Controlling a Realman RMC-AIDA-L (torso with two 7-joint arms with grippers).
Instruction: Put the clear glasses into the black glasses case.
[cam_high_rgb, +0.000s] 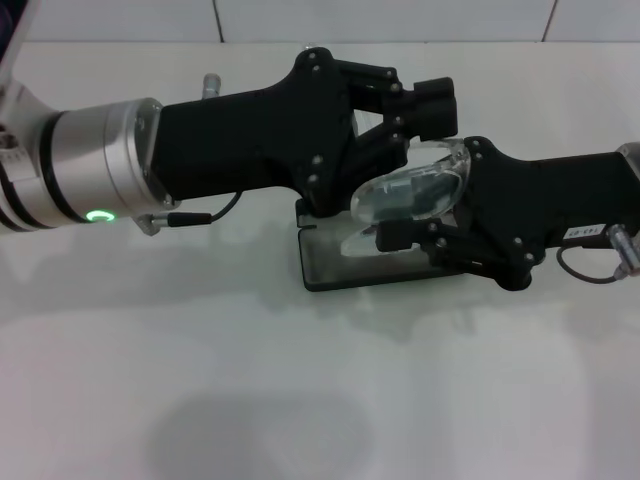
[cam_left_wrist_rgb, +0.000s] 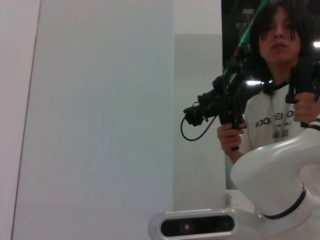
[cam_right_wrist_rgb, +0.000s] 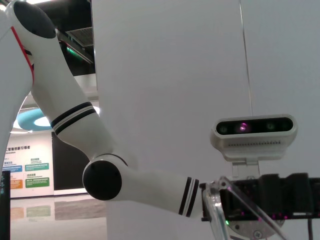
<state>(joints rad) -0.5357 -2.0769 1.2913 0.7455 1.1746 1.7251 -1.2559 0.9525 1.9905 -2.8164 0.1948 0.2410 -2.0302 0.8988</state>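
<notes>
Right hand (cam_high_rgb: 400, 238) grasps the clear glasses (cam_high_rgb: 408, 190) by their lower edge and holds them tilted high above the open black glasses case (cam_high_rgb: 330, 262), which lies on the white desk (cam_high_rgb: 300, 380); the left hand (cam_high_rgb: 425, 110) reaches in from the other side, its fingers gripping one of the temple arms. This looks like the step of moving a temple arm. Next the left hand must finish moving the temple arm.
</notes>
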